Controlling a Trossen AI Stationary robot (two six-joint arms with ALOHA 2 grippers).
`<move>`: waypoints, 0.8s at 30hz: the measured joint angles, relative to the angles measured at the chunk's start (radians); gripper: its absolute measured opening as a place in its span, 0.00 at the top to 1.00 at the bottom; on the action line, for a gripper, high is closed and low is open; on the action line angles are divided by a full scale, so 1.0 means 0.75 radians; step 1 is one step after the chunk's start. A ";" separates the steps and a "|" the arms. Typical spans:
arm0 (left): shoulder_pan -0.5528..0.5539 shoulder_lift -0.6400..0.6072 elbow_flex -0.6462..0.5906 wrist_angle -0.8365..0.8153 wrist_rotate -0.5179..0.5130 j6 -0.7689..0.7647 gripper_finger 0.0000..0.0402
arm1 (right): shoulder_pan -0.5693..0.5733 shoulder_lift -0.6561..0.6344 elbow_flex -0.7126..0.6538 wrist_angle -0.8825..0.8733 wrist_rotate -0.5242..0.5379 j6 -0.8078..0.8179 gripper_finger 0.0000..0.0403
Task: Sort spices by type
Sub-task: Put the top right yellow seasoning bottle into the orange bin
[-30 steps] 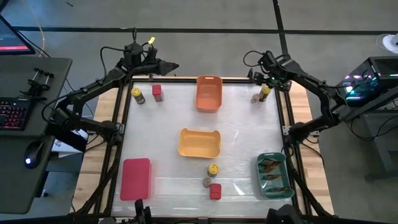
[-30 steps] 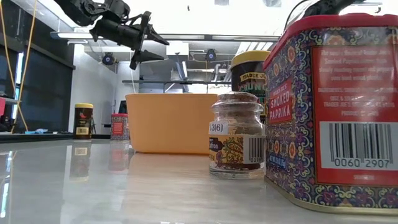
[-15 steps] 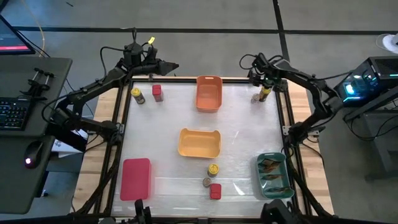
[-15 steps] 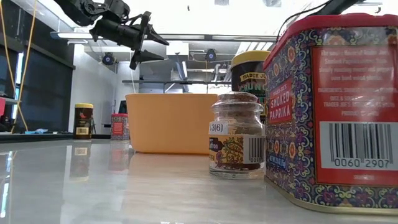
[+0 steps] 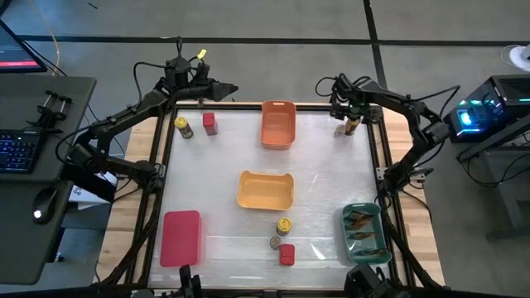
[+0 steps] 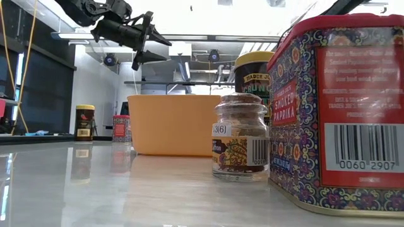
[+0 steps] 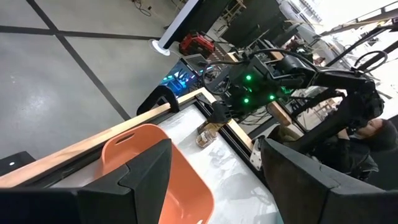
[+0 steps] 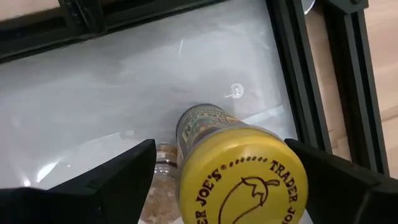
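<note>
The right gripper (image 8: 217, 180) is held wide open directly above a yellow-lidded jar (image 8: 239, 177) at the far right corner of the table (image 5: 207, 190); its fingers (image 8: 102, 180) flank the lid on both sides, and no contact can be made out. A short grey-brown jar (image 8: 163, 180) stands just beside that jar, partly covered by it.

The left gripper (image 6: 150, 39) is held well open and empty, raised over the far left edge of the table.

From above, the bins are laid out: an orange bin (image 5: 278, 122) at the far middle, a yellow bin (image 5: 265, 189) at the centre, a red bin (image 5: 180, 237) near left, and a teal bin (image 5: 363, 233) near right with brownish packets (image 5: 362, 221) lying in it. A second yellow-lidded jar (image 5: 182, 127) and a red tin (image 5: 209, 122) stand far left; a third jar (image 5: 284, 225), a small round jar (image 5: 276, 242) and a red tin (image 5: 286, 253) cluster near the front edge.

In the low view this front cluster fills the foreground, the paprika tin being cut off at the edge, while the right gripper is not seen.
</note>
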 joint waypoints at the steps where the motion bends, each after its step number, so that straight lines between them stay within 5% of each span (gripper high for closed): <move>1: 0.000 0.000 0.000 0.000 0.000 0.001 0.42 | 0.000 0.000 0.000 -0.007 -0.004 0.002 0.14; 8: 0.000 0.000 0.000 0.000 0.001 0.001 0.42 | 0.000 0.000 0.000 -0.017 -0.022 0.056 0.19; 15: 0.000 0.000 0.000 0.000 0.001 0.002 0.42 | 0.000 -0.003 0.003 -0.011 -0.019 0.080 0.46; 24: 0.008 0.000 0.000 0.000 0.001 0.026 0.42 | 0.023 -0.026 0.094 -0.024 0.068 -0.059 0.46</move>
